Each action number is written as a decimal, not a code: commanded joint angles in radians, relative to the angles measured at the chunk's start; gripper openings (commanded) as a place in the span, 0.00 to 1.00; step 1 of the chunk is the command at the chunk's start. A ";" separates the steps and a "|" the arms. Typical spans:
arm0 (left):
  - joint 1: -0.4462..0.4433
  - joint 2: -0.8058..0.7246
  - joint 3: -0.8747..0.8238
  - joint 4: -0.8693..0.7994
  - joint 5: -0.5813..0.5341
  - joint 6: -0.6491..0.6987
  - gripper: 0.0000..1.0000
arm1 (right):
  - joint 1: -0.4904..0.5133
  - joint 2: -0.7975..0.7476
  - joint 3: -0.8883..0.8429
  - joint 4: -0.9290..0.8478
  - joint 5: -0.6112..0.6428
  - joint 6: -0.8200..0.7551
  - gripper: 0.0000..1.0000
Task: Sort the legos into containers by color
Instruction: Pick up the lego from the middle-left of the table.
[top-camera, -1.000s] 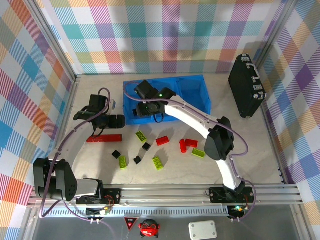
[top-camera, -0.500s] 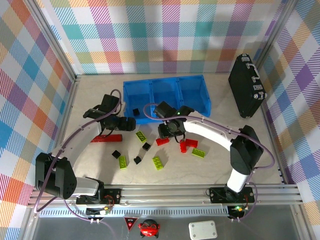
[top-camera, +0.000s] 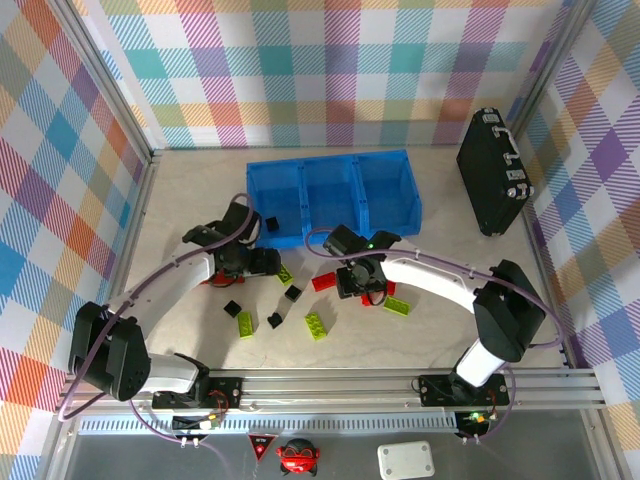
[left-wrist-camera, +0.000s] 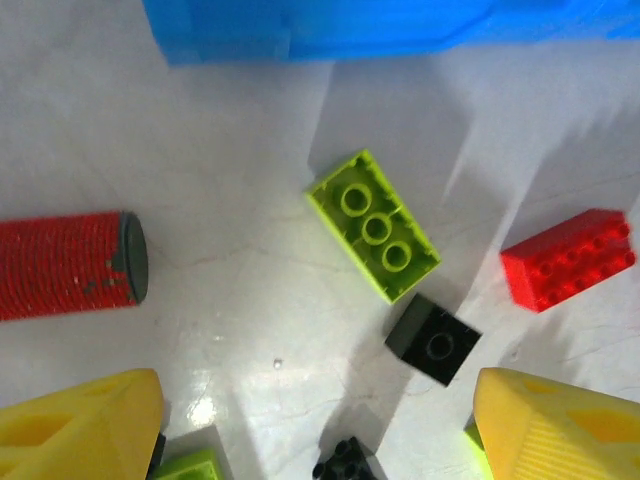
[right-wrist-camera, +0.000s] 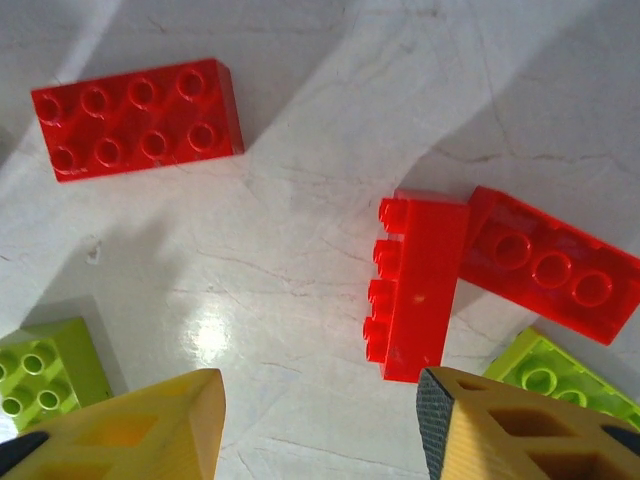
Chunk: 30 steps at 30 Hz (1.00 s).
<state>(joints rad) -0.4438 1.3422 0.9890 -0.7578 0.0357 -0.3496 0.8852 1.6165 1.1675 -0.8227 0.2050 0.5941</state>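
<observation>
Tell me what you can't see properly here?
Left wrist view: the long red textured bar runs off the left edge; the translucent blue plastic bins are cut by the top edge.
Right wrist view: two lime-green plastic bricks hide partly behind the right arm's yellow fingers.
Top view: the left arm covers most of the red bar.

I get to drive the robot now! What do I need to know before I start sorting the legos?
Left gripper: open, holding nothing, above a lime-green three-stud brick and a black cube.
Right gripper: open, holding nothing, with a red brick lying on its side close to one finger.
Done: one black lego sits in the left bin of the blue containers.
Left: the loose legos, red, green and black, lie on the table in front of the bins.
</observation>
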 joint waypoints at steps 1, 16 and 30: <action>-0.032 -0.058 -0.052 -0.063 -0.049 -0.085 0.79 | 0.007 -0.034 -0.023 0.028 -0.039 0.027 0.54; -0.150 -0.100 -0.155 -0.075 -0.058 -0.217 0.64 | 0.006 -0.061 -0.069 0.033 -0.078 -0.009 0.52; -0.315 0.020 -0.148 -0.057 -0.035 -0.259 0.67 | 0.006 -0.112 -0.077 0.027 -0.047 -0.010 0.52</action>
<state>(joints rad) -0.7322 1.3361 0.8383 -0.7910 0.0124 -0.5877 0.8852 1.5337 1.1046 -0.7792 0.1452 0.5873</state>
